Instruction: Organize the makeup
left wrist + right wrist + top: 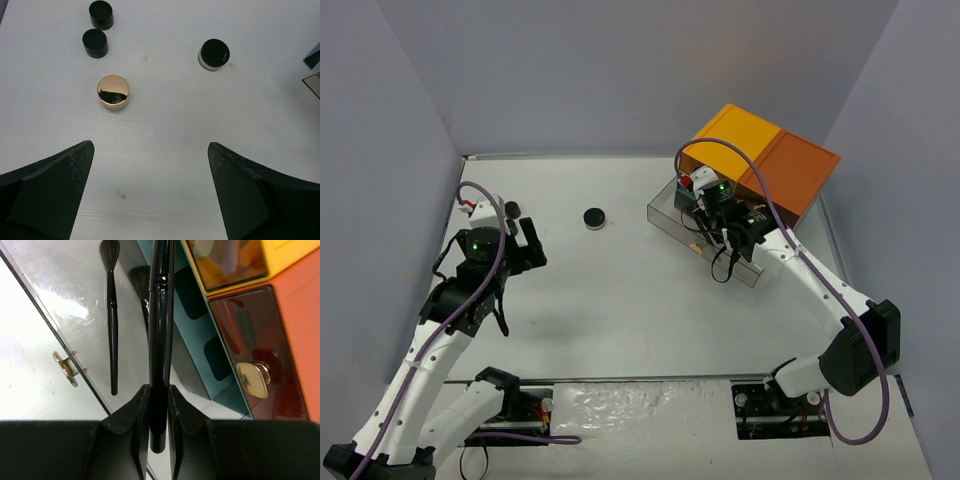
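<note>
Right tool (160, 390) clamped on the handle end of 1 black brush (159, 315), light, stiff, probably slick, over the clear drawer (55, 295) far right; left tool (150, 145) spread apart near the gold compact (113, 92) on the table, likely slippery, grip across its sides.

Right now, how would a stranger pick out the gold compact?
Look at the white table just ahead of the open left gripper. Four small round items stand there; the compact is nearest the gripper. It alone has a shiny gold top; the jars near it are black.
</note>
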### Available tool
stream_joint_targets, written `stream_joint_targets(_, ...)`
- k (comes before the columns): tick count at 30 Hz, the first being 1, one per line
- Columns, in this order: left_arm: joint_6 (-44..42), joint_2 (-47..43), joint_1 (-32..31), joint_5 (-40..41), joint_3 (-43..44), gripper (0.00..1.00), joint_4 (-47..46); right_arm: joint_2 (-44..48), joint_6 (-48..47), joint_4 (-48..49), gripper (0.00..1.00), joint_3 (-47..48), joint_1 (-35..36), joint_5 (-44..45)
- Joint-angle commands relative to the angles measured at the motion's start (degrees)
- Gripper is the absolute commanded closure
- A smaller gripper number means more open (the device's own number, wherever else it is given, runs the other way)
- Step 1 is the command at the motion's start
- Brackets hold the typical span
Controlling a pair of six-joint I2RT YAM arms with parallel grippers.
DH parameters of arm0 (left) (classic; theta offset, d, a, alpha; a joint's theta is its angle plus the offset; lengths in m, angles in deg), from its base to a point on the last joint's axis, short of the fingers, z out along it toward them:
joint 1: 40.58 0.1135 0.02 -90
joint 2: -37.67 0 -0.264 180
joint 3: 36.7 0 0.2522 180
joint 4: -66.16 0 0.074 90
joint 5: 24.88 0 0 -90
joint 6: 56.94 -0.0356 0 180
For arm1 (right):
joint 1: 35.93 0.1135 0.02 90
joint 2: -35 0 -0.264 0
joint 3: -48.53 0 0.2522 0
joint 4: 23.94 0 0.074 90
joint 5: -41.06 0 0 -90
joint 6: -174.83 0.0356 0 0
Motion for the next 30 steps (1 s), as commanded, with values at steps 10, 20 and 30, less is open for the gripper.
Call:
stream_joint_targets(10, -8.8, -7.3, 0.4, 5.6, -6.9, 0.03, -7.5, -4.5, -1.9, 0.6, 0.43, 5.4, 0.1, 1.4)
stream_joint_targets(20, -7.7, -5.1, 2.7, 4.1, -6.7, 0.03, -8.1, -1.5, 2.2, 2.7, 0.14, 7.3, 3.8, -18.7)
stream_joint_targets(30, -7.4, -3.9, 4.3, 2.9, -6.9, 0.03, -8.5, -11.5, 4.8, 8.9, 0.06, 4.8, 9.6, -29.9)
